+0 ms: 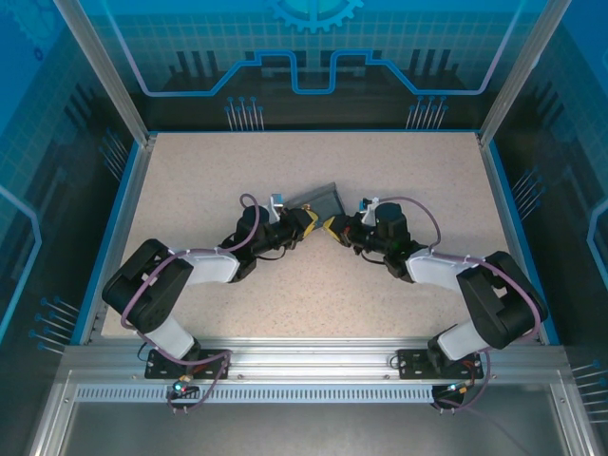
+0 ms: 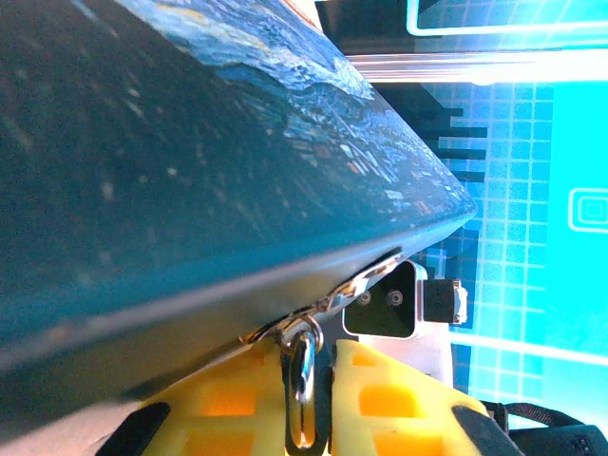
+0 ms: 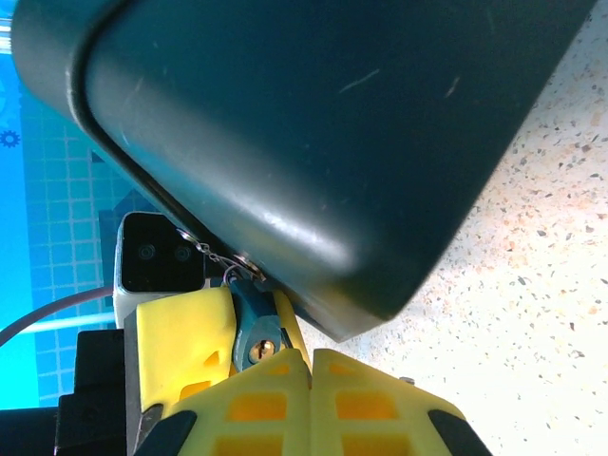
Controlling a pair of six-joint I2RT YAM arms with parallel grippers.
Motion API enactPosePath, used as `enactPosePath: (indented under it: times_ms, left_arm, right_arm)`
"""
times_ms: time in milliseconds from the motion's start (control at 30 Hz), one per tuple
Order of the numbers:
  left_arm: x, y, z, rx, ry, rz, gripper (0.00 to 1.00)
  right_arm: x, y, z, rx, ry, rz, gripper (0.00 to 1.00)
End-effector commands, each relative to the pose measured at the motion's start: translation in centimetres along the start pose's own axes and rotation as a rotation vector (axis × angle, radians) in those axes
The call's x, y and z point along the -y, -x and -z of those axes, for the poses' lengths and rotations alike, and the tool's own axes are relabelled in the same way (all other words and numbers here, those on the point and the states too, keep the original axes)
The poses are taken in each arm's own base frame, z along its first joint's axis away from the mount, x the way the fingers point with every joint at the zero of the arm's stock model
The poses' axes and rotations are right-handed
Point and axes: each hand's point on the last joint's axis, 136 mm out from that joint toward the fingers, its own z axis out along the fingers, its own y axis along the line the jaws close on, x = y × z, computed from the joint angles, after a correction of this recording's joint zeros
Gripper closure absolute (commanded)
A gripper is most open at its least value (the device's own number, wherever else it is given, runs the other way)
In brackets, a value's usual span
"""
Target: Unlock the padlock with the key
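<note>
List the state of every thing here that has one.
tin: lid shut, hasp fastened by the padlock.
padlock: shackle closed through the hasp, keyhole empty.
left gripper: fingers shut on the padlock.
right gripper: fingers shut together, just below the padlock.

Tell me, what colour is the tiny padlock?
The tiny metal padlock is bluish, with a brassy keyhole; clearest from right wrist.

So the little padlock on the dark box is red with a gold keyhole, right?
Not quite. The padlock is blue, not red, as the right wrist view shows. The rest is right: it sits on the dark box and has a gold keyhole.
</note>
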Motion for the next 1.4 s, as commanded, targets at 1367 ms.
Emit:
enactPosePath:
  times_ms: [1367]
  left_arm:
    - [3.5,0.6,-0.5,0.003,-0.117,-0.042,1.0]
  right_arm:
    - [-2.7,0.8,0.1,0.023,0.04,0.051,1.0]
